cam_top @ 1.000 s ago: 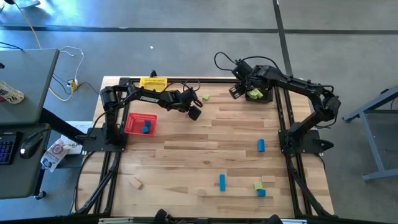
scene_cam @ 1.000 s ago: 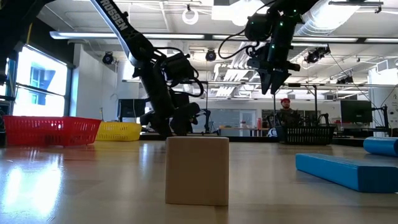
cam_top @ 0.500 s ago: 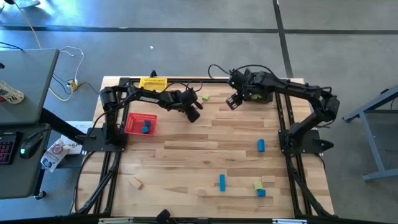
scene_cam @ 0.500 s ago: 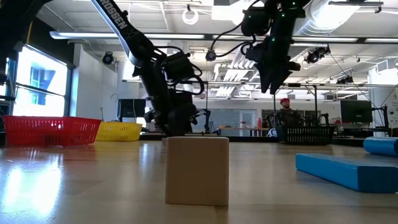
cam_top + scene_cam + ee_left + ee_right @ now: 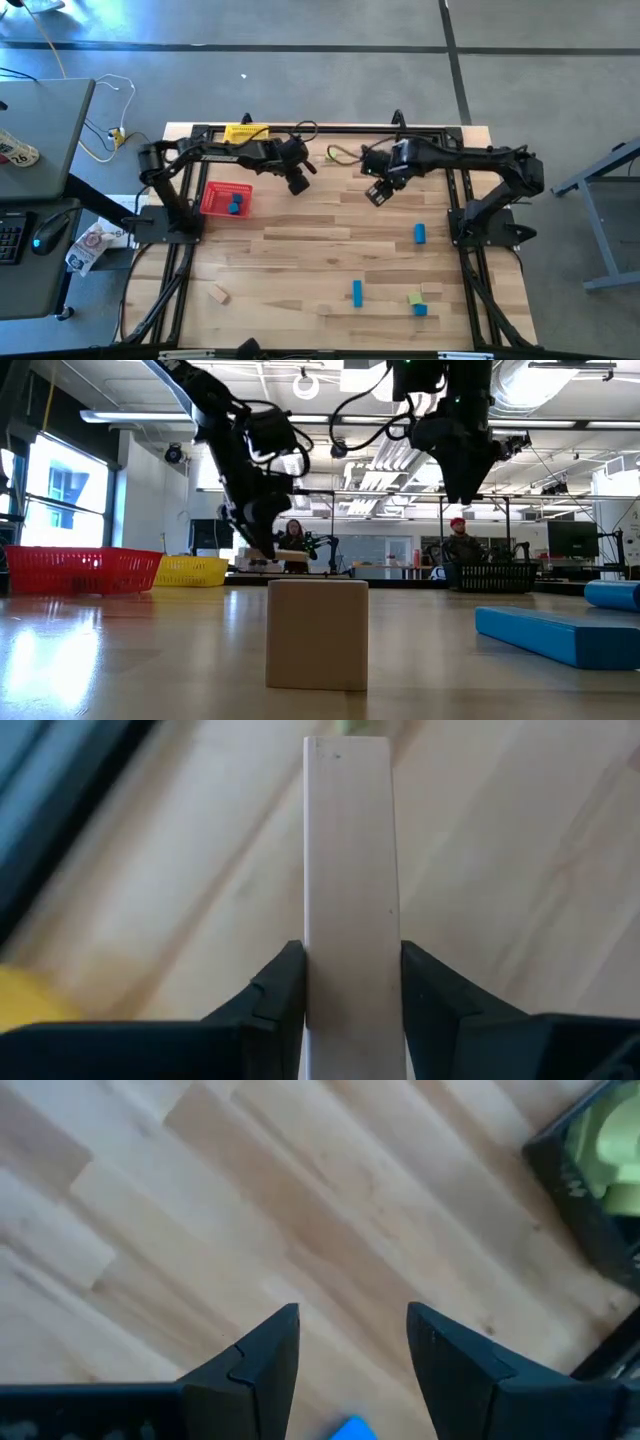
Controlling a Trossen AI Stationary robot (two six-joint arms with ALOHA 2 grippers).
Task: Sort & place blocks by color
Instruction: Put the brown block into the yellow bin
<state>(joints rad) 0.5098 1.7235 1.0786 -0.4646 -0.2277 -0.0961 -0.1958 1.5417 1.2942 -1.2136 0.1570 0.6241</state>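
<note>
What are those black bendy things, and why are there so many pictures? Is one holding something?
They are two robot arms at a wooden table, sorting blocks by colour. One camera looks down from above, one sits low at table height, and one rides on each arm's wrist. The left gripper is pinching a plain tan wooden bar near the yellow basket. The right gripper is open and holds nothing. A red basket has two blue blocks inside. More blue blocks, plus green and tan ones, wait on the table.
</note>
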